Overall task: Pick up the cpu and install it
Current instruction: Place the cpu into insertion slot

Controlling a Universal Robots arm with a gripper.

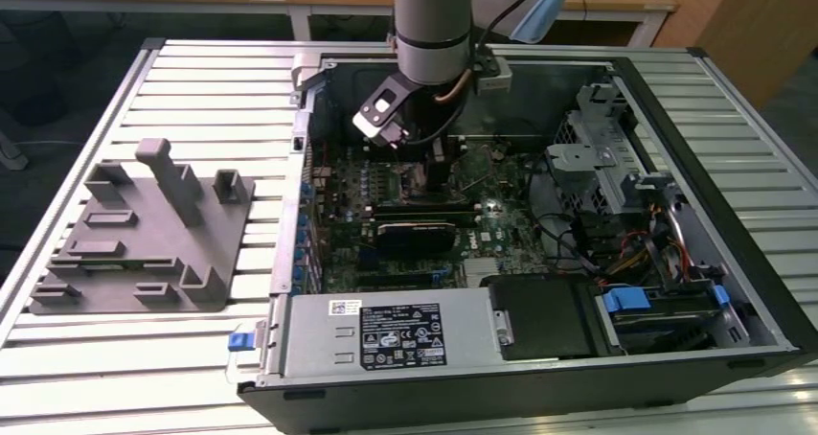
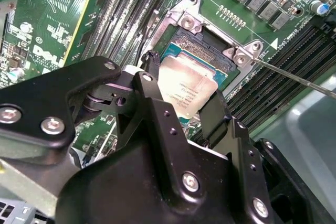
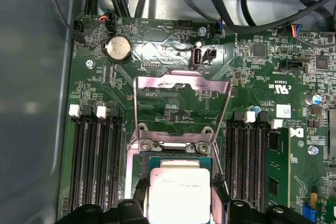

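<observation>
The gripper point(image 2: 181, 97) was clamped on the cpu point(image 2: 185, 85), its black fingers point(image 2: 148, 85) pressed against two opposite edges of the silvery chip. In both wrist views the cpu point(image 3: 180, 195) was right over the open socket point(image 2: 202, 51), though I couldn't tell whether it was seated or just above it. The socket's metal load plate point(image 3: 181, 82) stood flipped up beside it, and memory slots point(image 3: 97, 161) ran along either side on the green motherboard point(image 3: 262, 72). In the upper middle of the exterior view the arm point(image 1: 435, 23) hung down into the open computer case point(image 1: 537, 387). At the exterior view's left the grey tray point(image 1: 141, 234) lay on the slatted table point(image 1: 192, 80).
</observation>
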